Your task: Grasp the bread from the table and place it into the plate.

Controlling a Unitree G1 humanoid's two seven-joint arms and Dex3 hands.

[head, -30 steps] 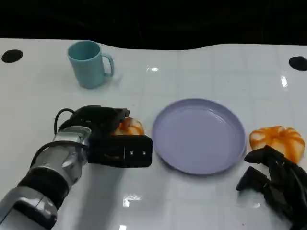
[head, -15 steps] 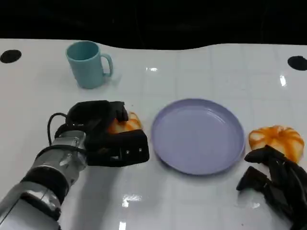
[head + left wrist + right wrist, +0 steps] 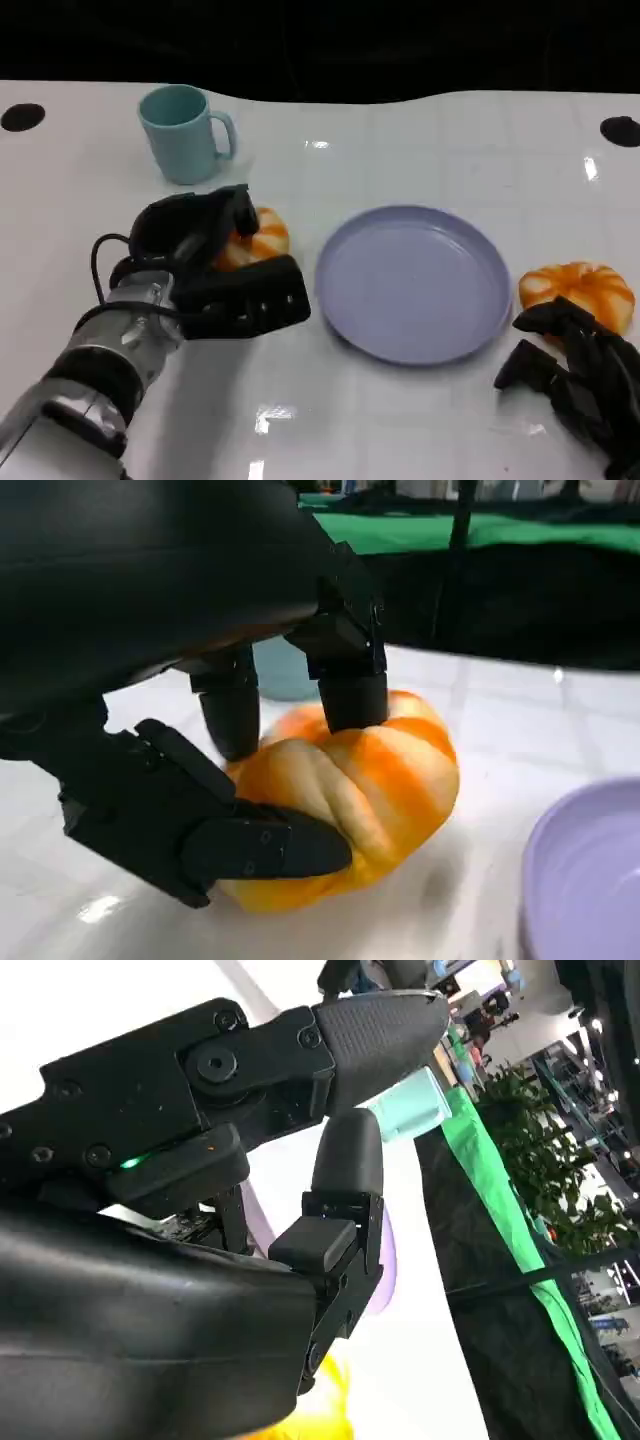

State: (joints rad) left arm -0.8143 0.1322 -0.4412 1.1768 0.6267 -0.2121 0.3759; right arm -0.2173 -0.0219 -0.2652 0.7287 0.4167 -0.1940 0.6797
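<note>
Left of the plate [image 3: 415, 283], the left hand [image 3: 215, 270] grips the bread [image 3: 252, 238].

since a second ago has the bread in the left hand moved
Yes. The bread, held by the left hand, has shifted toward the teal mug.

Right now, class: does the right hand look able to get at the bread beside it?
Probably yes. The right hand is mostly closed above the table just in front of that bread, nothing lies between them, and the plate stands off to one side.
</note>
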